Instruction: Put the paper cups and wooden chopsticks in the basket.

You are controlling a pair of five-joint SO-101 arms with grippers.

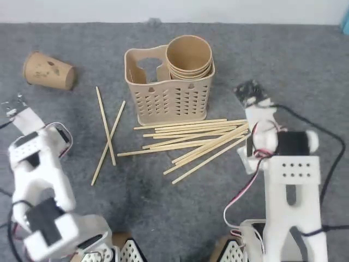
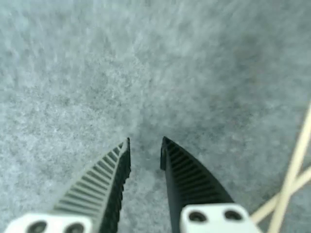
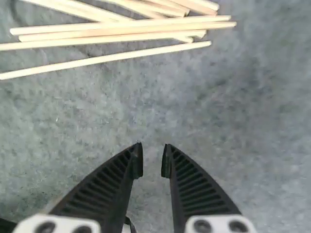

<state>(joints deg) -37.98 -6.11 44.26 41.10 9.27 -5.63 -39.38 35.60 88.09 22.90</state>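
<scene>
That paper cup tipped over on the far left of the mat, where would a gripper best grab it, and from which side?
Probably around the middle of the paper cup, coming straight down from above. It lies on its side on the grey mat, so its round wall faces up; one finger on each long flank should keep it from rolling away.

mat: grey fuzzy cloth (image 1: 163, 218) spread under everything, from the near edge of the high view to the far edge.
mat texture: short, matted nap with lighter and darker patches; up close in both wrist views it looks mottled and flat.
mat far edge: nearly straight, with one small bump near the middle.
wall: pale, plain strip (image 1: 218, 10) running the full width beyond the mat.
blue thing: small bright sliver (image 1: 346, 22) at the far right corner, cut off by the frame; cannot tell what it is.
</scene>
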